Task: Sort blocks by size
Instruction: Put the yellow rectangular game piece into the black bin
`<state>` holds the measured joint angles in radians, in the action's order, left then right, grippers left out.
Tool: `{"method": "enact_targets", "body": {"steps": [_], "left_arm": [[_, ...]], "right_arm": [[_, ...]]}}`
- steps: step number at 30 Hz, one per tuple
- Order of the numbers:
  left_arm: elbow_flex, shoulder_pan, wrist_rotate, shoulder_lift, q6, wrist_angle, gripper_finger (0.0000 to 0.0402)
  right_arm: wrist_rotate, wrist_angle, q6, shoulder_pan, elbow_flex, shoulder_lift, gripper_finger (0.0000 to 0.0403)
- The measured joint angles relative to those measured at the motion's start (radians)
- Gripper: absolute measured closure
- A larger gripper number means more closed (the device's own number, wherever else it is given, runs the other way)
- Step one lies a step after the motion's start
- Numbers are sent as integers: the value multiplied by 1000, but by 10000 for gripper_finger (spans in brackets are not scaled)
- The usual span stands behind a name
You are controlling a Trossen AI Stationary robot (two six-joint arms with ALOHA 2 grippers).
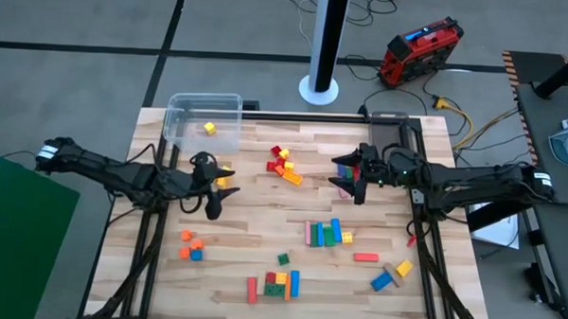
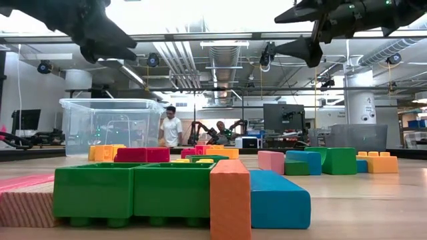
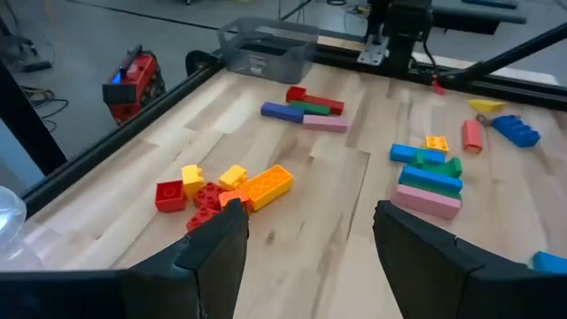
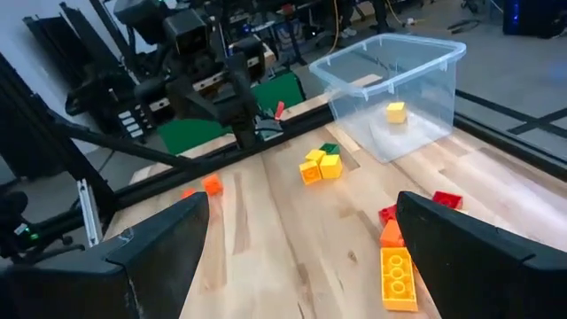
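Note:
Small bright blocks lie scattered on the wooden table (image 1: 254,211). A red, yellow and orange cluster (image 1: 284,165) lies at the middle far side, and it also shows in the left wrist view (image 3: 226,189). A row of pink, blue and green bars (image 1: 327,233) lies right of centre. One yellow cube (image 1: 209,128) sits inside the clear tub (image 1: 203,119). My left gripper (image 1: 213,193) hangs open above the table near three yellow blocks (image 1: 225,174). My right gripper (image 1: 352,177) hangs open to the right of the cluster. Both are high above the table in the low view and hold nothing.
More blocks lie near the front: orange and blue ones (image 1: 192,247), a red, green and blue group (image 1: 276,279), a red bar (image 1: 365,257), and a blue and yellow pair (image 1: 394,274). A dark mount (image 1: 391,133) stands at the far right edge.

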<state>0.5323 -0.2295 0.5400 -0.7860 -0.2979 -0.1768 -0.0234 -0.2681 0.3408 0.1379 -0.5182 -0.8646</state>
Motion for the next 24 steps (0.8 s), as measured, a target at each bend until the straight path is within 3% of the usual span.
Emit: {"method": "enact_targets", "body": {"steps": [9,14,17,21,24], "left_arm": [[25,0,32,-4,71,-9,183],[24,0,90,6,100,-13,183],[24,0,91,7,102,-23,183],[23,0,97,7,103,-27,183],[23,0,123,7,107,-34,183]], "right_arm": [[209,-91,-79,0,-2,-54,48],[481,-85,-167,1,-25,-117,48],[570,-86,-190,0,-35,-156,48],[601,-85,-127,6,-35,-205,48],[564,-82,-36,20,-35,-243,48]]}}
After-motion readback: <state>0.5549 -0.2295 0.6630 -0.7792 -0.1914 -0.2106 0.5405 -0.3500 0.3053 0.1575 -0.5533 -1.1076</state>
